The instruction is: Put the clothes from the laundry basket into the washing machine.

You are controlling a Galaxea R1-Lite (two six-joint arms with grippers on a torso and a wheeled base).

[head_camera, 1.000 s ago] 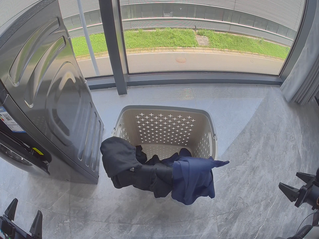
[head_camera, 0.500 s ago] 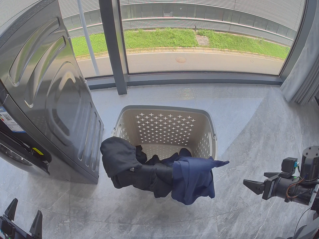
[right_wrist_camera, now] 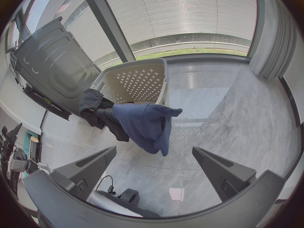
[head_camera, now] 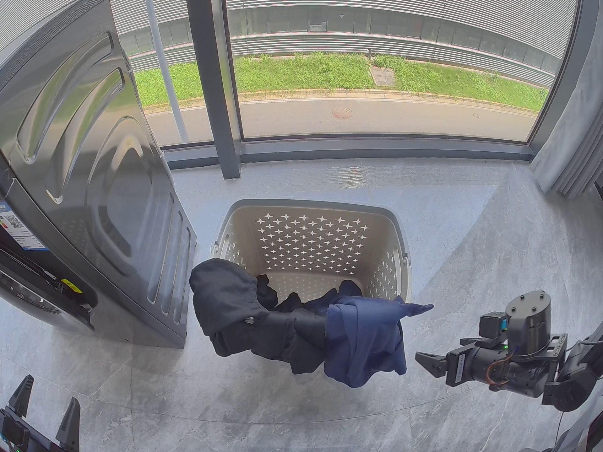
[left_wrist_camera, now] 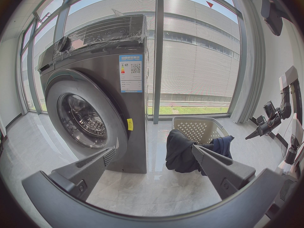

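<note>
Right claw (head_camera: 431, 359) nearer clothes (head_camera: 295, 331); wide open, empty

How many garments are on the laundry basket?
2 distinguishable: a black garment draped over the near rim of the laundry basket, toward the washing machine; a blue garment beside it. Others may be hidden underneath.

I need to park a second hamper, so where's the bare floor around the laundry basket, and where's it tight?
Bare floor lies between the laundry basket and the window frame, and on the basket's right toward the curtain, though the open right pincer hangs over its near part. Tight: the gap to the washing machine, and the near rim, where clothes drape.
</note>
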